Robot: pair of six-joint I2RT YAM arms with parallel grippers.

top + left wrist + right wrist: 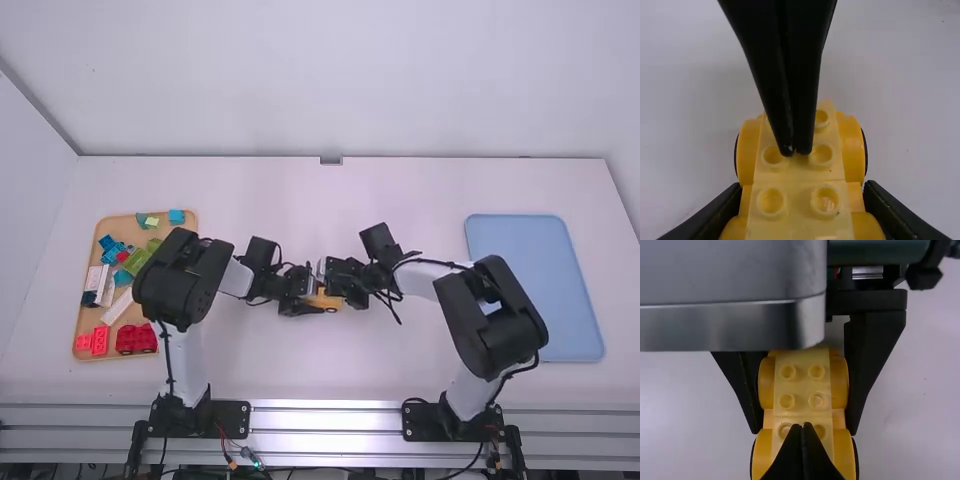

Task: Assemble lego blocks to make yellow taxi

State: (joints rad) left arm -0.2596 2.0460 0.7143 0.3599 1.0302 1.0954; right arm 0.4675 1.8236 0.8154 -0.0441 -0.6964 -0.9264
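In the high view, my left gripper (302, 302) and my right gripper (342, 284) meet at mid-table around the yellow car (325, 301). The left wrist view has the wheeled yellow car (747, 152) clasped from both sides by my left gripper (801, 188). Pale yellow studded pieces (799, 192) run along its top, with a seam between them. Shut fingers of my right gripper (803, 424) touch or hover just over those studs; contact is unclear. In the right wrist view, the left fingers flank the car (840, 382), whose far end is partly hidden.
An orange tray (80, 318) at the left holds red bricks (137, 339), green bricks (136, 261), blue bricks (177, 216) and white ones. A blue tray (550, 290) lies at the right. Bare white table (330, 215) extends beyond the grippers.
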